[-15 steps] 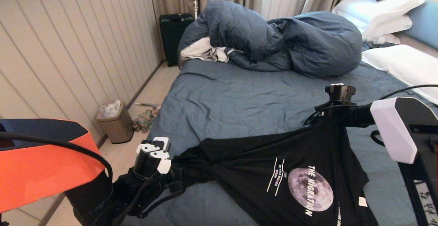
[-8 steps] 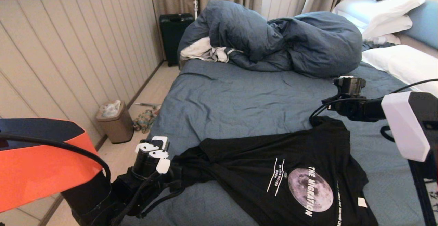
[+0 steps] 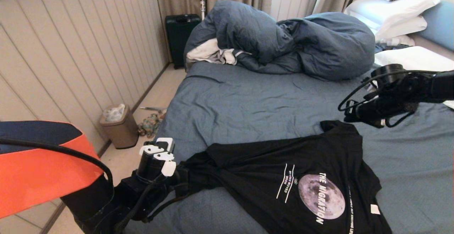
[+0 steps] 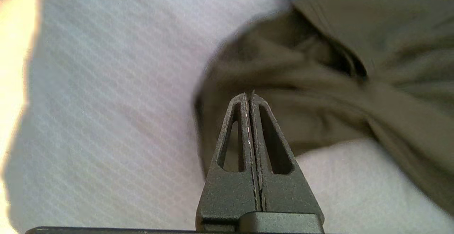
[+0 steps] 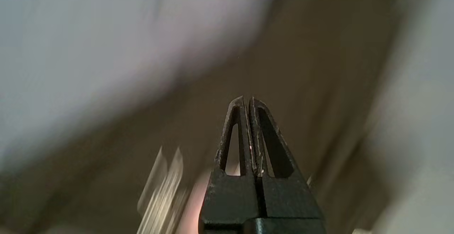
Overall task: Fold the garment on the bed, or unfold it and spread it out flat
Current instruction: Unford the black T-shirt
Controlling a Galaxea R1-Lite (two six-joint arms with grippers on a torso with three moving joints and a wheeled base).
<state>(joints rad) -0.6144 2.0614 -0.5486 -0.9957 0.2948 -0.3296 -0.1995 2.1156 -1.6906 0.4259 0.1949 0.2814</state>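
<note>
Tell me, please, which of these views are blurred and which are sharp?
Head view: sharp, with the garment lettering legible on the bed. Left wrist view: left gripper crisp, cloth beyond it soft. Right wrist view: right gripper crisp, everything behind it streaked by motion blur.

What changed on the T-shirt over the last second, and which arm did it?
The right gripper let go of the T-shirt corner it had held lifted; that corner dropped flat onto the bed. The arm then drew back toward the pillows, and its fingers are now shut and empty. The left gripper stayed shut and empty just above the bunched fabric at the bed's left edge. The duvet did not move.
</note>
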